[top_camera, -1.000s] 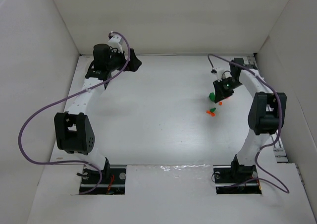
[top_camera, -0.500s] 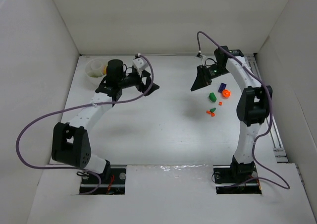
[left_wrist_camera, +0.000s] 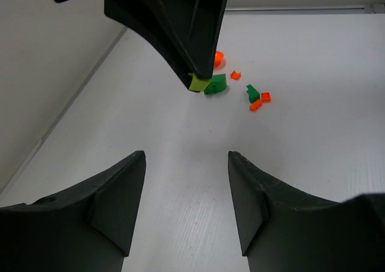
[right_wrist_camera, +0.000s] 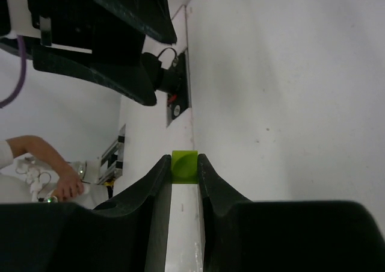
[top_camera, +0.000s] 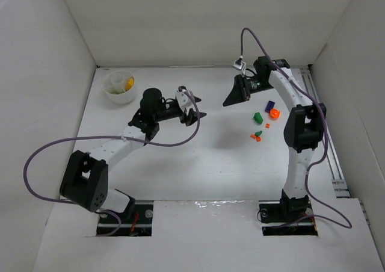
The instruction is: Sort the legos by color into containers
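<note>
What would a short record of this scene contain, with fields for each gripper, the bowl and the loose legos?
left gripper: open, empty
right gripper: shut on a yellow-green lego, raised off the table
bowl: far left corner, a yellow lego inside
loose legos: green lego, dark blue lego, orange lego and smaller orange bits, grouped on the right side
</note>
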Motion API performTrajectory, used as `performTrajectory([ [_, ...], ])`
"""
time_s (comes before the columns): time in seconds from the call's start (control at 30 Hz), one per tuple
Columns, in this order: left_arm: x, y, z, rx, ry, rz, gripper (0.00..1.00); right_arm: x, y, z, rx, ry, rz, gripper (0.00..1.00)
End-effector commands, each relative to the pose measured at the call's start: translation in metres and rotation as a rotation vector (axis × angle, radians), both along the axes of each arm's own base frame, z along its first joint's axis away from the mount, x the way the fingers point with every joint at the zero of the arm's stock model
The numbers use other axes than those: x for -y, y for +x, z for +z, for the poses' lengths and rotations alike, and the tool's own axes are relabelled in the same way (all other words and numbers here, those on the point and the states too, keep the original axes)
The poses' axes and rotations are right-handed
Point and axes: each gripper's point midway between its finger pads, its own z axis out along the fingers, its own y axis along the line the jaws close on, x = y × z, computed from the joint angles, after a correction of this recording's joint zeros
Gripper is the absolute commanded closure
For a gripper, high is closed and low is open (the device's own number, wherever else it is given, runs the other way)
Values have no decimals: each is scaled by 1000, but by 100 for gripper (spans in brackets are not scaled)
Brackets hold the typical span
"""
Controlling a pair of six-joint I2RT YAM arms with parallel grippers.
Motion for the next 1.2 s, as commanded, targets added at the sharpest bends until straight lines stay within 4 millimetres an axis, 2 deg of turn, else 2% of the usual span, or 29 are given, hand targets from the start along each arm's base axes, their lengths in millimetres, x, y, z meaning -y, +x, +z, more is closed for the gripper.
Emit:
performTrajectory([
  [0.0,5,-9,38,174,-85,-29,47,-15,-13,34,15,167,50,91],
  [0.07,8,-13,49,220,-110,-33,51,-19,-18,39,6,192,63,91],
  [0.13,14,-23,47,210,-118,-57,57,-18,-23,45,-22,225,64,91],
  [0.27,23,-37,48,200,-135,-76,61,-21,-28,49,-38,249,75,91],
  [0.53,36,-51,53,212,-158,-62,60,-27,-34,56,-53,246,95,93],
  [0.57,34,-50,48,203,-152,-50,58,-30,-38,60,-43,247,106,93],
  [0.73,38,-52,50,207,-162,-26,58,-33,-43,63,-34,249,118,93],
  [0.9,33,-44,47,199,-158,32,58,-32,-46,69,-7,254,121,94],
  [1.17,27,-40,38,173,-174,143,58,-34,-51,66,-3,223,125,95],
])
